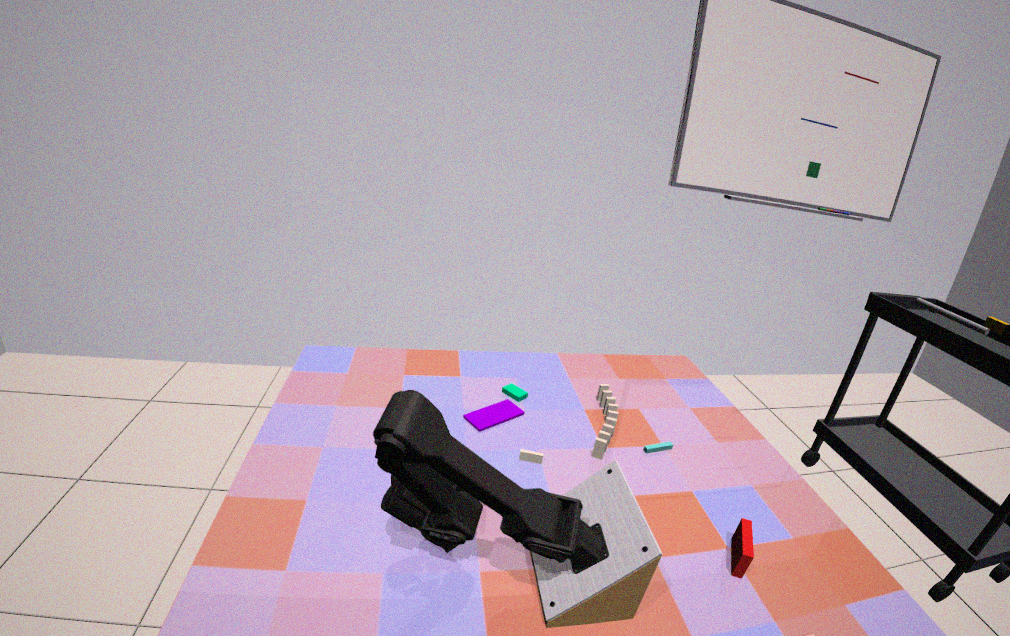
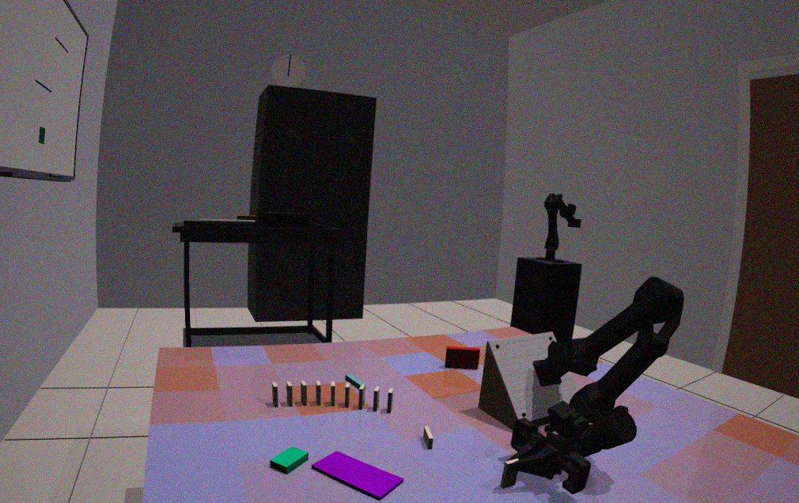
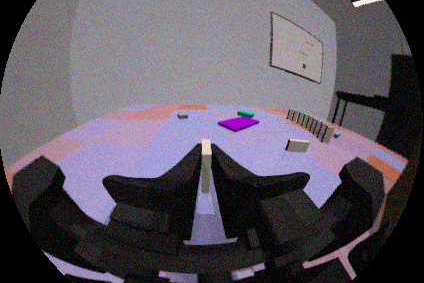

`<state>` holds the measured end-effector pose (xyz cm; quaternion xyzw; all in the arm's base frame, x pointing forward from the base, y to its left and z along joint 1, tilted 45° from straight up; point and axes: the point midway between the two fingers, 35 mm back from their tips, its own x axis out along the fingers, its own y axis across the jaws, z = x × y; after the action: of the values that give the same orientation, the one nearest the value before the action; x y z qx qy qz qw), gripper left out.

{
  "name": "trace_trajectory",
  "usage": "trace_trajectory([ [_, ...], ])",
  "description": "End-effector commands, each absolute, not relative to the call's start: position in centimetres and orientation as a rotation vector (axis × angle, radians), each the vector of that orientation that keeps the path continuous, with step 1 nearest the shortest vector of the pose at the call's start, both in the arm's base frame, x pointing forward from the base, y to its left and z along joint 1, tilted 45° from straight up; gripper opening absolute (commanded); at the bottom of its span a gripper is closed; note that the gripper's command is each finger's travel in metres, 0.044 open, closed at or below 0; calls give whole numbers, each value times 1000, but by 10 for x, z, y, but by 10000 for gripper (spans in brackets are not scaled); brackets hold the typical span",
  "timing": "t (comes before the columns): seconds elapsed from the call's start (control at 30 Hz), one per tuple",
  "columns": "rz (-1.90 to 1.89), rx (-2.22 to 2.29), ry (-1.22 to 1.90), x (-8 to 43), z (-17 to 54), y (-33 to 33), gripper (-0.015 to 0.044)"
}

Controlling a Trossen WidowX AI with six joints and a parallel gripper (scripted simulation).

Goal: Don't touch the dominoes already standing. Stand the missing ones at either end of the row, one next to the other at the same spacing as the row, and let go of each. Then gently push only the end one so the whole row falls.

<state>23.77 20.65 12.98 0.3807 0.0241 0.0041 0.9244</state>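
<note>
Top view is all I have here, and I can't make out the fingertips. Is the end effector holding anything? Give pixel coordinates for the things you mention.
Observer: Yes. The wrist view shows a pale domino (image 2: 508,476) (image 3: 206,167) gripped between the fingers of the end effector (image 2: 513,463) (image 3: 206,147).

Operator: Anything else on the table that my view hides?

Observer: Yes, a small greyish block (image 3: 183,116). The wrist view shows it to the left of the purple slab (image 1: 494,414) (image 2: 357,474) (image 3: 239,123).

So the top cam looks down a bit from behind the arm (image 1: 485,485) (image 2: 625,337), exterior sits low across the patchwork surface (image 1: 256,466) (image 2: 202,449) (image 3: 165,157), wrist peers out close over the fingers; all three catch the whiteboard (image 1: 801,94) (image 2: 20,81) (image 3: 295,40).
</note>
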Motion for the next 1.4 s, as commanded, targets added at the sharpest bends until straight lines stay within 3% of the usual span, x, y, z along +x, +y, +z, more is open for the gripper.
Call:
trace_trajectory([
  [0.0, 5, 787, 47, 238, 130, 207, 99],
  [0.43, 5, 787, 47, 238, 131, 206, 440],
  [0.93, 7, 732, 65, 254, 168, 176, 440],
  [1.17, 82, 390, 199, 296, 174, 195, 440],
  [1.37, 305, -161, 387, 332, 177, 207, 440],
])
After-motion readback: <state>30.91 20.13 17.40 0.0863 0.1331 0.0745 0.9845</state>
